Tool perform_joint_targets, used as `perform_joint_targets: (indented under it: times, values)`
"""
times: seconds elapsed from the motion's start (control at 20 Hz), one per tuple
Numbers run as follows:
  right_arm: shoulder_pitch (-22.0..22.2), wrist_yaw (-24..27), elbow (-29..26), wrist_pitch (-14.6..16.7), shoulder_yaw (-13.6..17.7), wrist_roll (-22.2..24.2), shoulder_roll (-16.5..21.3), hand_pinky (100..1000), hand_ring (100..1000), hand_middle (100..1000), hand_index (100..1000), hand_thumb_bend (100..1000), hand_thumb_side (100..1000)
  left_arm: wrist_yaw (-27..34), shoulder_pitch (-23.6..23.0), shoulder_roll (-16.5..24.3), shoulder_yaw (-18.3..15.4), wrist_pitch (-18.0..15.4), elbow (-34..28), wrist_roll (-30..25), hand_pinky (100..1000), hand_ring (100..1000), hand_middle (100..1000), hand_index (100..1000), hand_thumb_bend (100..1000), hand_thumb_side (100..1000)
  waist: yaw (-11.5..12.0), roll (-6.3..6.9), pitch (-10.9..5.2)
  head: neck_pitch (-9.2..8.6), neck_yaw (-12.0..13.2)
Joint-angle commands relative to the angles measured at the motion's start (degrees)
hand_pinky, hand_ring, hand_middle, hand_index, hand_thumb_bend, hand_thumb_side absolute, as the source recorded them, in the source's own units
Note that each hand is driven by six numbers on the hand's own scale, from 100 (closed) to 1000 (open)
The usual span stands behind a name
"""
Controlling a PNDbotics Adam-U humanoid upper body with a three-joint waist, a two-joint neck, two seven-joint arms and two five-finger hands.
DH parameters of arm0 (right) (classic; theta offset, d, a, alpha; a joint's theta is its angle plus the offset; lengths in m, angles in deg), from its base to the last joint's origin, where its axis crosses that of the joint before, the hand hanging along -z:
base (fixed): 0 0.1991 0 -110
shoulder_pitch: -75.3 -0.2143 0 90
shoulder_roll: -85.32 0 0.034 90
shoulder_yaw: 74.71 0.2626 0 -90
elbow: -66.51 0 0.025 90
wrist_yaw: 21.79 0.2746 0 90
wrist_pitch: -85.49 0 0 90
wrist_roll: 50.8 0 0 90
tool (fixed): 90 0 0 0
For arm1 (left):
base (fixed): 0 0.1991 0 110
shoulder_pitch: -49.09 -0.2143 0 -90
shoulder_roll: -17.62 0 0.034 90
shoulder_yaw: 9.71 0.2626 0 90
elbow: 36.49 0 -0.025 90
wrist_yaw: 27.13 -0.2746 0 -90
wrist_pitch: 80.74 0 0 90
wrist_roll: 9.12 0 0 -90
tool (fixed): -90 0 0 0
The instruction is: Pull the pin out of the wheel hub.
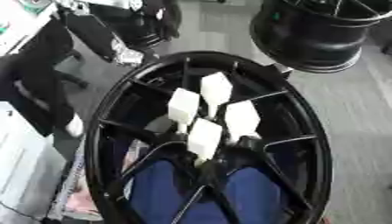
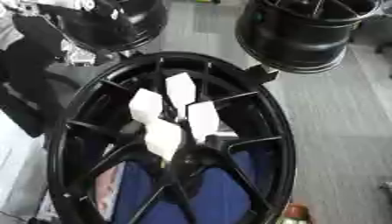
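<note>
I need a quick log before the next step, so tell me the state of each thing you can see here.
Wheel: black, tilted, open face toward the camera.
White blocks: four, clustered at the wheel's centre.
Second wheel: black, behind the first, standing apart.
Robot hands: none in view.

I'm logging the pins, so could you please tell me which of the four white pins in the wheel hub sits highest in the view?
The top white pin, above the others; the remaining three cluster lower around the hub centre of the black wheel.
</note>
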Motion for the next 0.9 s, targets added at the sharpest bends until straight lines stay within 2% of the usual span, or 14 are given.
perform_joint_targets:
  times: [0.05, 0.25, 0.3, 0.4, 0.7, 0.9]
  values:
    - [-0.26, 0.27, -0.34, -0.22, 0.49, -0.66, 1.03, 865, 752, 670, 772, 100, 100, 0.83, 0.84, 1.79, -0.63, -2.12, -1.05, -2.8, 749, 749, 697, 858, 167, 561, -0.01, 0.16, -0.93, 0.36, -0.08]
    - [0.02, 0.28, -0.34, -0.32, 0.53, -0.8, 0.76, 865, 750, 669, 772, 100, 100, 1.08, 0.7, 1.99, -0.58, -0.69, -1.62, -1.68, 744, 743, 691, 854, 142, 569, 0.02, 0.18, -1.13, 0.68, -0.33]
    - [0.1, 0.27, -0.34, -0.35, 0.53, -0.78, 0.7, 865, 750, 668, 772, 100, 100, 1.12, 0.67, 2.05, -0.53, -0.15, -1.74, -1.31, 744, 744, 693, 854, 163, 593, 0.04, 0.19, -1.18, 0.74, -0.41]
    - [0.27, 0.25, -0.34, -0.44, 0.59, -0.8, 0.58, 865, 750, 668, 772, 100, 100, 1.29, 0.64, 2.17, -0.37, 1.08, -2.23, -0.38, 744, 743, 689, 855, 130, 575, 0.1, 0.23, -1.29, 0.89, -0.54]
    - [0.64, 0.42, -0.34, -0.58, 0.73, -1.24, 0.25, 866, 748, 667, 771, 100, 100, 1.42, 1.15, 1.89, 0.99, 6.07, -3.27, 2.87, 745, 745, 694, 861, 130, 596, 0.2, 0.26, -1.57, 1.02, -0.83]
    - [1.0, 0.53, -0.34, -0.85, 0.79, -1.57, -0.02, 866, 748, 666, 771, 100, 100, 0.92, 2.34, 0.26, 3.24, 10.7, -2.78, 3.75, 743, 745, 693, 863, 140, 602, 0.4, 0.27, -2.03, 1.6, -0.96]
